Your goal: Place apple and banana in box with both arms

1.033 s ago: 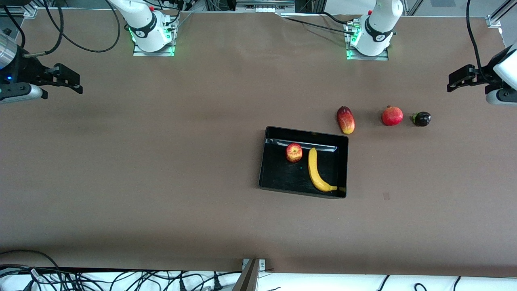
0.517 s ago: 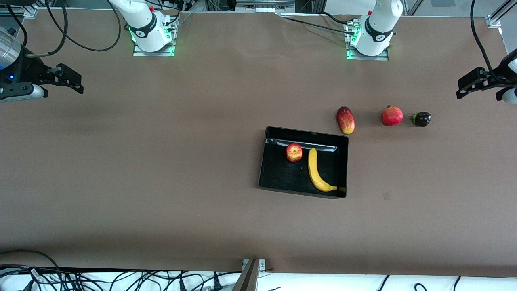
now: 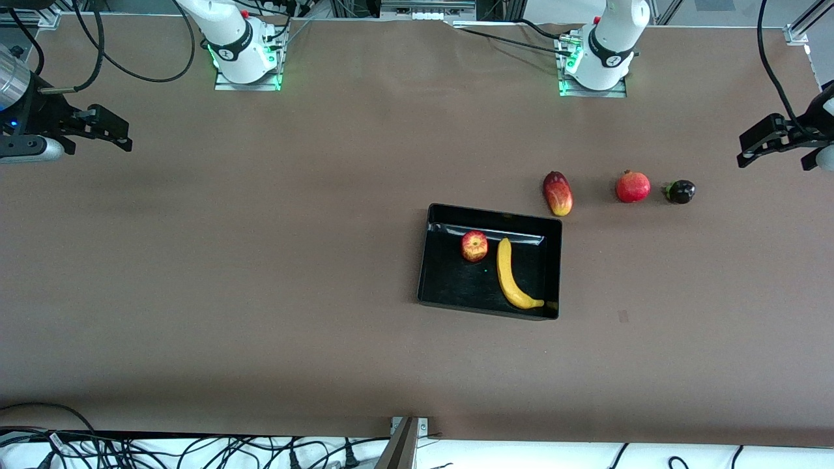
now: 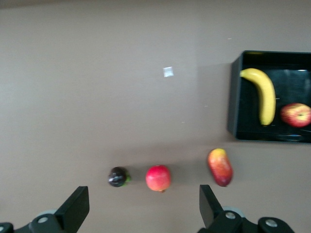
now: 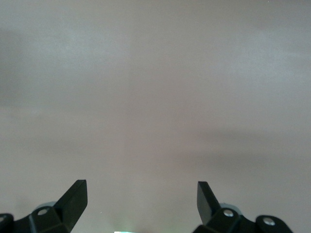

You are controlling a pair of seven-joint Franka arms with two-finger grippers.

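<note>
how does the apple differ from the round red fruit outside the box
The apple lies in the box beside the banana; the round red fruit sits on the bare table, toward the left arm's end. The apple is red with yellow patches; the round red fruit is evenly red with a crown tip. Both are small and round.

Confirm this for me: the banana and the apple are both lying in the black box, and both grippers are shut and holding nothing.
One thing is wrong: the grippers are open, not shut. The left gripper and right gripper each show their fingers spread wide in their own wrist views. The rest stands: the front view shows the banana and the apple lying in the black box, and both grippers hold nothing.
</note>
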